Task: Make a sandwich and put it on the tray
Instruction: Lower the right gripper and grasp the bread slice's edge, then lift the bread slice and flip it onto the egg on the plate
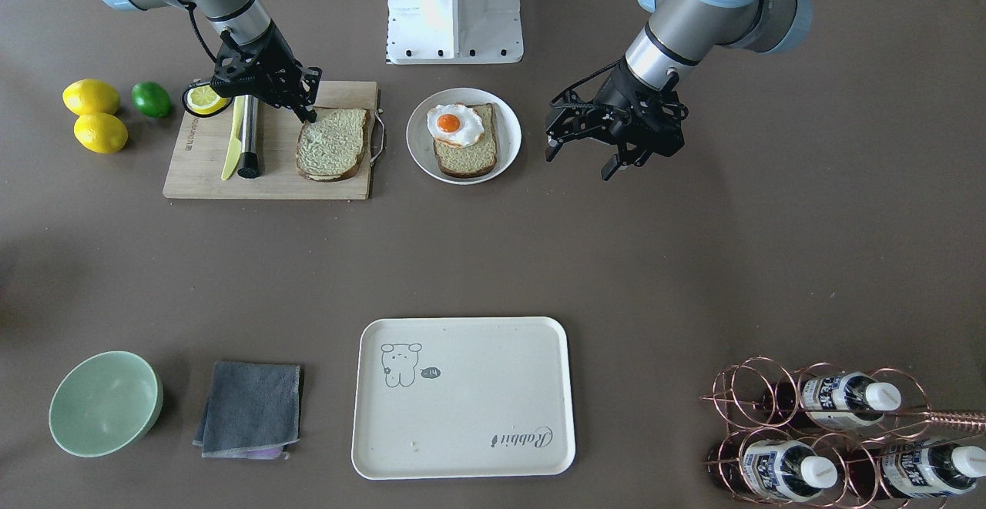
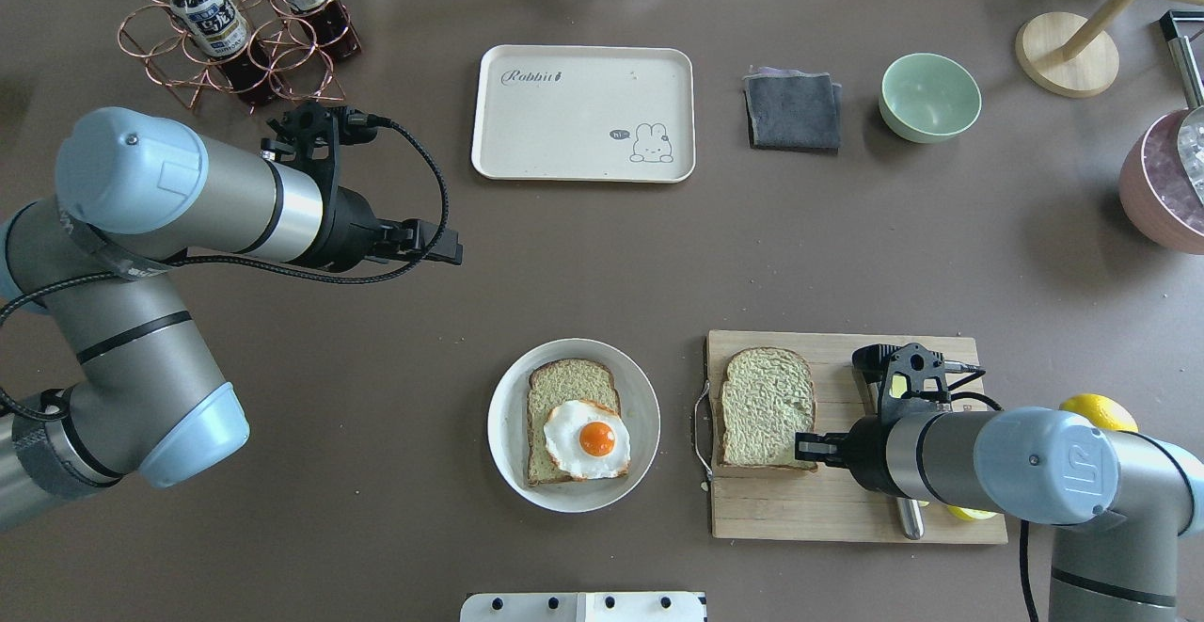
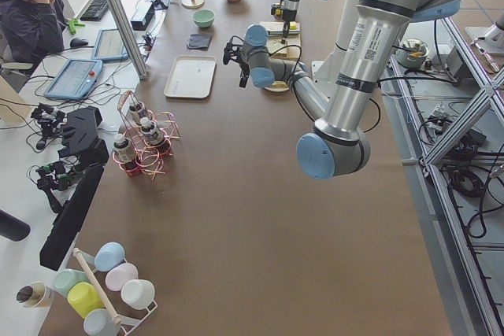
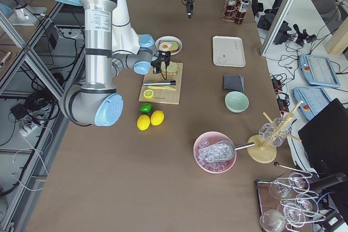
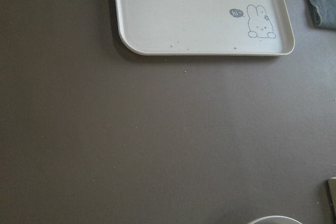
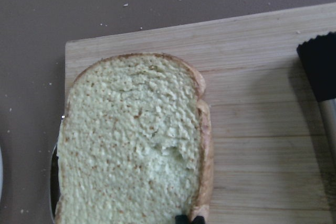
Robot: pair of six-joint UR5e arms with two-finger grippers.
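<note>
One bread slice [image 1: 333, 143] lies flat on the wooden cutting board [image 1: 208, 174]; it also shows in the overhead view [image 2: 767, 406] and the right wrist view [image 6: 131, 145]. My right gripper [image 1: 310, 114] is low at that slice's edge, its fingertips [image 6: 182, 219] pinched close together on the crust. The other slice [image 1: 471, 159] lies on the round white plate [image 1: 508, 156] with the fried egg [image 1: 454, 125] on top. My left gripper [image 1: 587, 156] is open and empty, above bare table beside the plate. The cream tray [image 1: 462, 409] is empty and shows in the left wrist view [image 5: 199, 9].
On the board lie a yellow knife [image 1: 231, 143], a steel handle [image 1: 249, 139] and a lemon slice [image 1: 205, 98]. Two lemons [image 1: 92, 97] and a lime [image 1: 151, 98] sit beside it. A green bowl [image 1: 104, 403], grey cloth [image 1: 250, 409] and bottle rack [image 1: 832, 432] flank the tray.
</note>
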